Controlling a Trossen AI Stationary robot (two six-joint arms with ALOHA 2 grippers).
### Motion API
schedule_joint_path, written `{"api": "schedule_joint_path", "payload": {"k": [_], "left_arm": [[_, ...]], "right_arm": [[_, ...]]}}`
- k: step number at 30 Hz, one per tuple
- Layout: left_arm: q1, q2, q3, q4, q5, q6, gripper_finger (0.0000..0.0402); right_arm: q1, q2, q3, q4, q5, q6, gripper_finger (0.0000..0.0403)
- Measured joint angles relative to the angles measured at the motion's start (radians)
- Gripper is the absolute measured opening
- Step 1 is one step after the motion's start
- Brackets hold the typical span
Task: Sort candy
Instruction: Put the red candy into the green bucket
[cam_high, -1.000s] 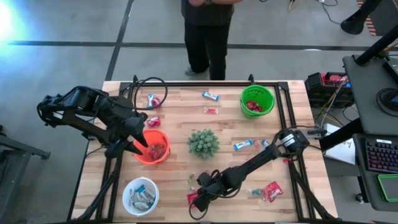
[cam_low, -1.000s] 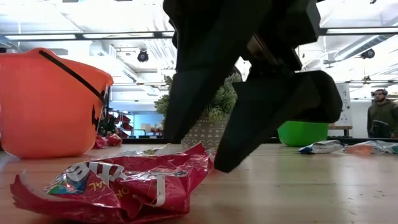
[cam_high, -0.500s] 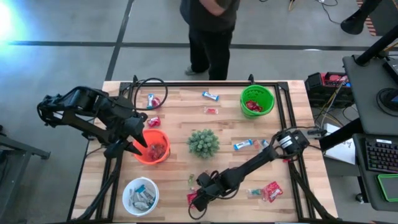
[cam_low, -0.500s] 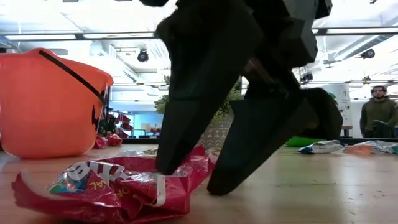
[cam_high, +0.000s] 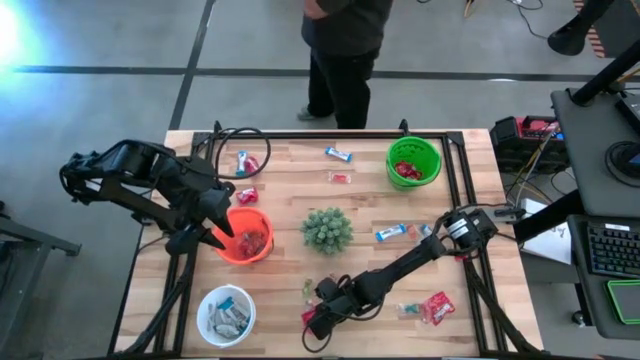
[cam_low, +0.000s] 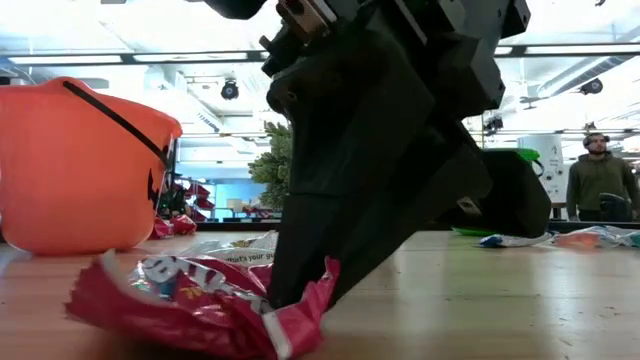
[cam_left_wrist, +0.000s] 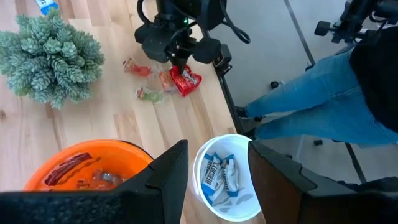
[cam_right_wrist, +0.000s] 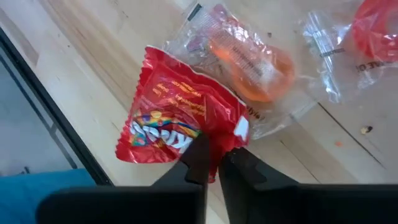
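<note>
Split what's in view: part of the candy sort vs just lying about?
Job:
- red packet, pinched by right gripper
- orange bowl, white bowl, green bowl
- loose candy on the table
- left gripper, over orange bowl

Lying about:
- plant
- cable

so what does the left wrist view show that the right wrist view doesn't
Only the left wrist view: the plant, the orange bowl, the white bowl of blue-and-white bars, and the left gripper open above both bowls. Both: the clear wrapper with orange candy, and the right gripper shut on the red packet.
</note>
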Motion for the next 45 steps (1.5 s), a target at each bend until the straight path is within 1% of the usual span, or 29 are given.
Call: {"api": "schedule_joint_path", "payload": {"k": [7, 14, 20, 24, 27, 30, 33, 35, 40, 45], "left_arm": [[0.0, -0.004, 0.0, -0.021, 0.0, 0.01, 0.0149], [0.0, -0.026, 0.0, -0.033, 0.0, 0.018, 0.0149], [0.0, -0.061, 0.0, -0.034, -0.001, 0.018, 0.0149], [0.0, -0.077, 0.0, -0.034, -0.002, 0.038, 0.0149], [0.0, -0.078, 0.0, -0.034, -0.003, 0.045, 0.0149], [0.0, -0.076, 0.0, -0.034, -0.003, 0.049, 0.0149], [0.0, -0.076, 0.0, -0.034, -0.003, 0.051, 0.0149], [0.0, -0.077, 0.0, -0.034, -0.003, 0.051, 0.0149], [0.0, -0.081, 0.0, -0.034, -0.003, 0.045, 0.0149], [0.0, -0.082, 0.0, -0.034, -0.003, 0.041, 0.0149]], "right_arm": [[0.002, -0.02, 0.025, -0.008, -0.035, -0.015, 0.0009], [0.003, -0.07, 0.102, -0.029, -0.029, -0.061, 0.0008], [-0.006, -0.075, 0.215, -0.171, 0.0, -0.134, 0.0008], [-0.013, -0.076, 0.257, -0.273, 0.002, -0.154, 0.0008], [-0.013, -0.076, 0.248, -0.295, 0.002, -0.153, 0.0008], [-0.012, -0.076, 0.212, -0.3, 0.0, -0.146, 0.0009], [-0.013, -0.076, 0.17, -0.301, 0.001, -0.104, 0.0009], [-0.013, -0.076, 0.159, -0.305, 0.001, -0.11, 0.001], [-0.014, -0.076, 0.159, -0.286, -0.026, -0.154, 0.0037], [-0.015, -0.076, 0.159, -0.286, -0.025, -0.171, 0.0094]]}}
